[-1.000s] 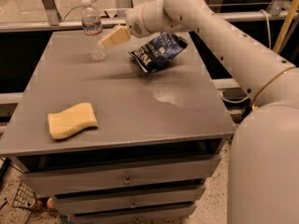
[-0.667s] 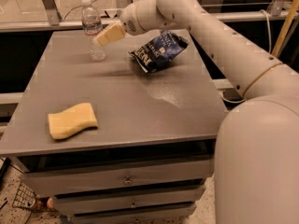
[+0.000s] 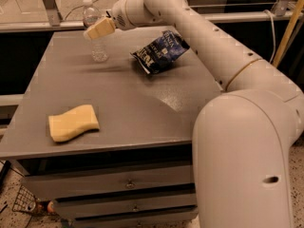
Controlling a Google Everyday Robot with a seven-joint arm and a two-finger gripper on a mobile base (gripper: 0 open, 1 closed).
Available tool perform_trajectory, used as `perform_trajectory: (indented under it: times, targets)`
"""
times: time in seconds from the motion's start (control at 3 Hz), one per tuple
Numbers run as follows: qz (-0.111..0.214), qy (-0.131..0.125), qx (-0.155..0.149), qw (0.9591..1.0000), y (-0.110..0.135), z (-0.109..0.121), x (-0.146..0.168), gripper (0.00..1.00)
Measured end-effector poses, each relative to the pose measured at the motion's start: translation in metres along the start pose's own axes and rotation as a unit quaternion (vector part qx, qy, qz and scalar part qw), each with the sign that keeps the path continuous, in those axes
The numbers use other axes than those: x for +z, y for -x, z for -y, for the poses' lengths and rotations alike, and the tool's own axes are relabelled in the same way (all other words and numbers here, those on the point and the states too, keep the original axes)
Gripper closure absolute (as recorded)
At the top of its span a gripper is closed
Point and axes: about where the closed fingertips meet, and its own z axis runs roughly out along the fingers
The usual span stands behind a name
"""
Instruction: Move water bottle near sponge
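The water bottle (image 3: 99,50) is clear with a white cap and stands upright at the back left of the grey table (image 3: 142,103). My gripper (image 3: 99,29) reaches in from the right at the bottle's mid-height, and its tan pad covers the bottle's label band. The bottle's base rests on the table. The pale yellow sponge (image 3: 73,122) lies flat near the front left corner, well in front of the bottle.
A dark blue snack bag (image 3: 159,51) lies at the back middle of the table, right of the bottle, under my arm. Drawers (image 3: 128,184) sit below the tabletop. A metal rail (image 3: 42,25) runs behind the table.
My gripper has moved left until its pad overlaps the bottle's middle. The bottle, sponge and bag have not moved.
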Motion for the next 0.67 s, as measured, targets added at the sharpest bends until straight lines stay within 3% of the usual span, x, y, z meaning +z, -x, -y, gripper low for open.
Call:
perform_trajectory:
  times: [0.33, 0.67]
  targets:
    - [-0.004, 0.011, 0.002, 0.9999, 0.0008, -0.0051, 0.0087, 0.04]
    - [-0.006, 0.02, 0.0, 0.9998, 0.0029, -0.0119, 0.014, 0.24]
